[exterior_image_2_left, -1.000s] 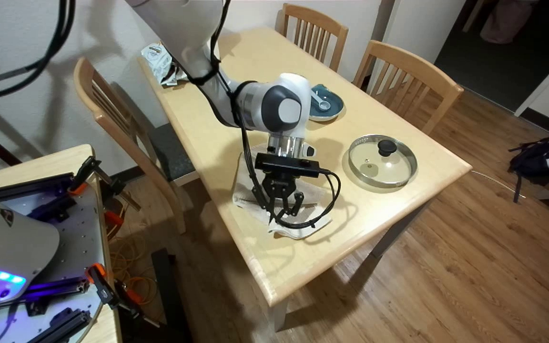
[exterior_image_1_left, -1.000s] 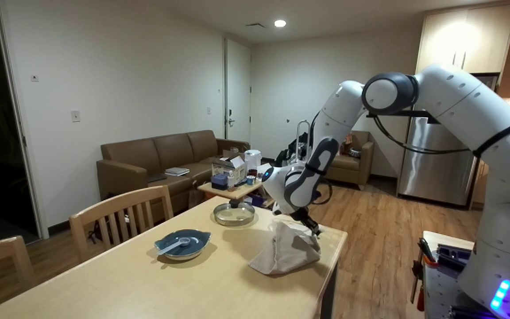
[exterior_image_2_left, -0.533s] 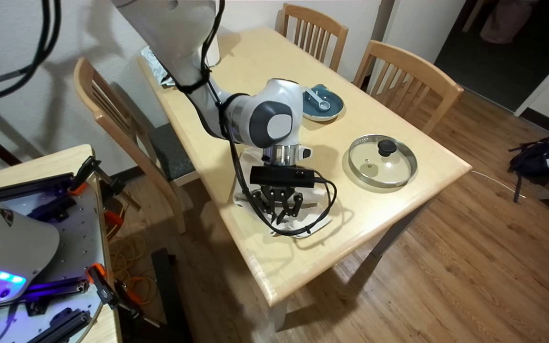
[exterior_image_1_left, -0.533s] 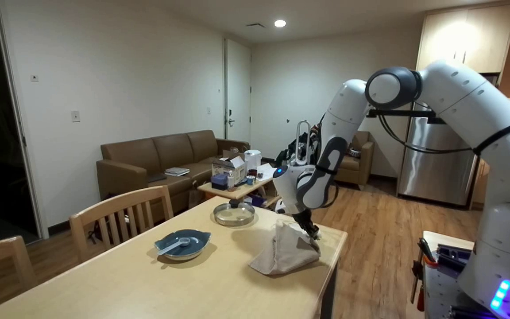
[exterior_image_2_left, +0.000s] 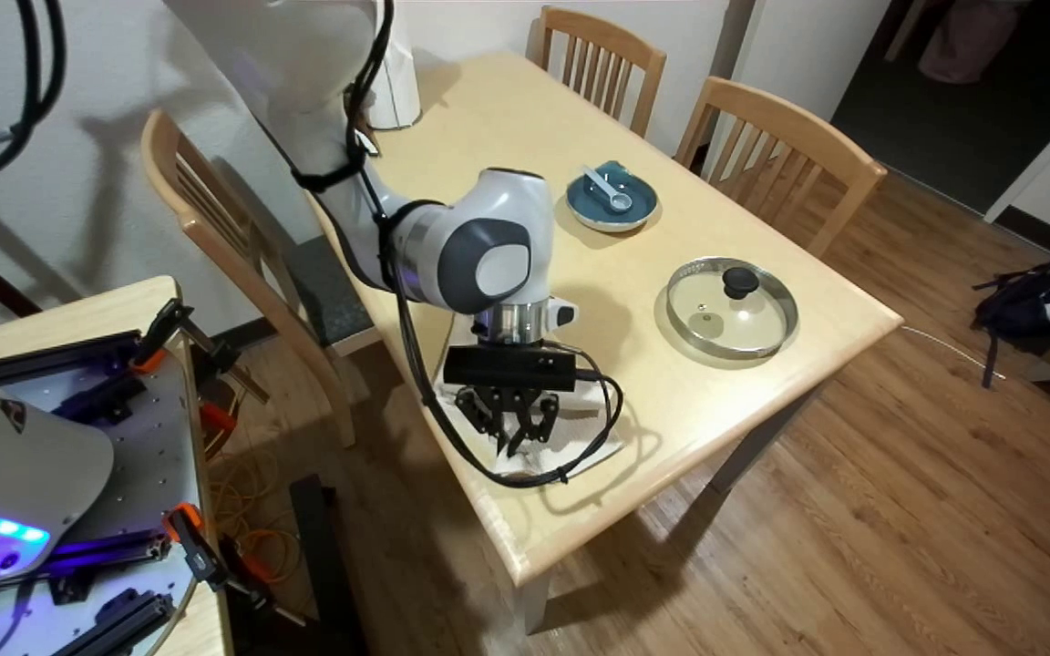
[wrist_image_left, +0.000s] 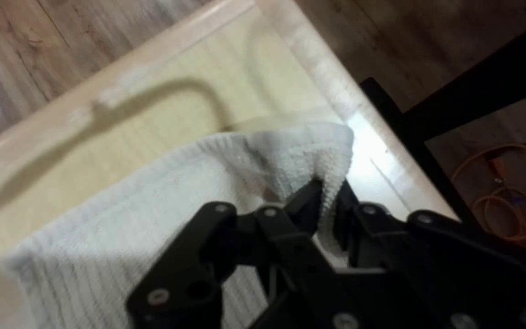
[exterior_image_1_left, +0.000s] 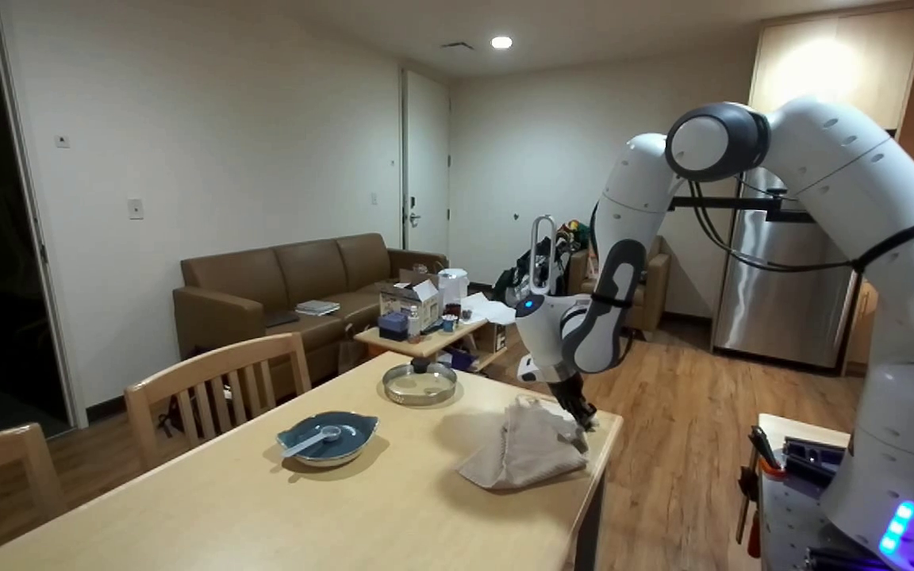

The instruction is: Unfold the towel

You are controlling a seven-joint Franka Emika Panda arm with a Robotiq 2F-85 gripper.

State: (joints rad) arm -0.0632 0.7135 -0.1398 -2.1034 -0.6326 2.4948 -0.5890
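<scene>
Wooden chairs (exterior_image_1_left: pixel 215 362): well left of the towel (exterior_image_1_left: pixel 528 456) in an exterior view. Blue dish (exterior_image_1_left: pixel 354 432) with a spoon (exterior_image_1_left: pixel 306 442) resting in it: same view, also left of the towel, well apart, on the same table (exterior_image_1_left: pixel 266 507). Glass lid (exterior_image_1_left: pixel 420 390), knob (exterior_image_1_left: pixel 420 365) up: left of and behind the towel, nearer to it. Towel: on the table, just beside the edge, rumpled, one part standing up in a peak. Fingers (wrist_image_left: pixel 306 208): at the towel's right side, pinching a fold of its edge near a corner per wrist view. Fridge (exterior_image_1_left: pixel 790 309): well right of the towel, background.
</scene>
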